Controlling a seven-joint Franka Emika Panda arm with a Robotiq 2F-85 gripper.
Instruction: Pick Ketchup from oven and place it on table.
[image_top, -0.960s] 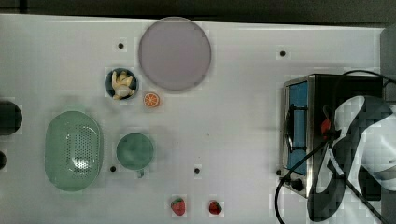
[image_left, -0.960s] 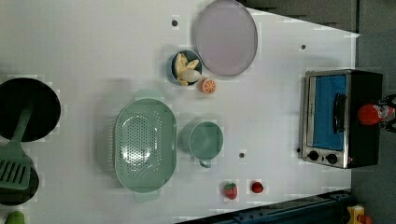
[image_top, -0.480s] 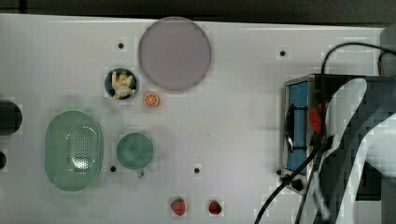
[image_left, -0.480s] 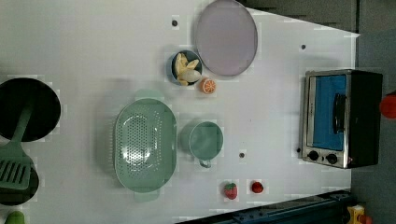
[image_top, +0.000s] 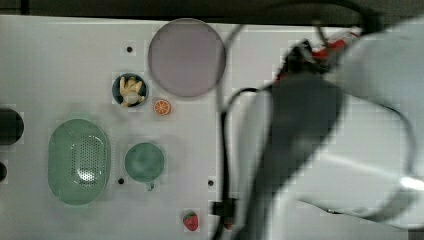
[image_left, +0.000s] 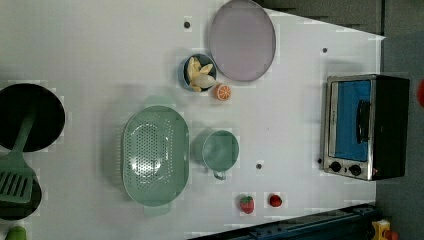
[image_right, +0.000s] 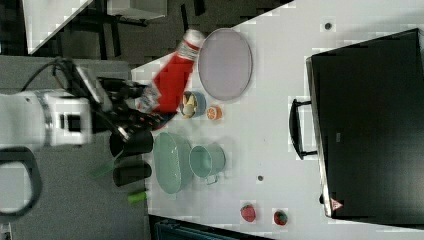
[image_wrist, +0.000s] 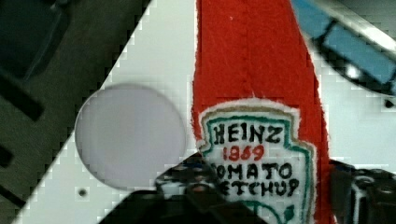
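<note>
in the top view the arm's pale bulk covers the top view's right side, and a sliver of the ketchup (image_top: 336, 44) shows red and white near the upper edge, past the round plate (image_top: 186, 57), with the green colander (image_top: 79, 161), the green cup (image_top: 144, 161) and a strawberry (image_top: 190, 220) spread over the white table (image_top: 75, 50). in the left view the oven (image_left: 365, 127) stands at the left view's right with its blue glass door closed, nothing red on top of it, and a bowl of pale food (image_left: 198, 72) and an orange half (image_left: 222, 92) sit near the plate. in the right view the gripper (image_right: 145, 107) is clamped around the lower, labelled end of the bottle, which hangs tilted in the air, cap end toward the plate, well apart from the oven. in the wrist view the label sits close between the dark fingers (image_wrist: 187, 179) and the red body runs away from the camera over the table beside the plate. so the pick looks done and the carry is in hand; the next move, as i judge it, calls for bringing the bottle down over a bare patch of table clear of the dishes, setting it so it will rest steadily, then loosening the grip.
</note>
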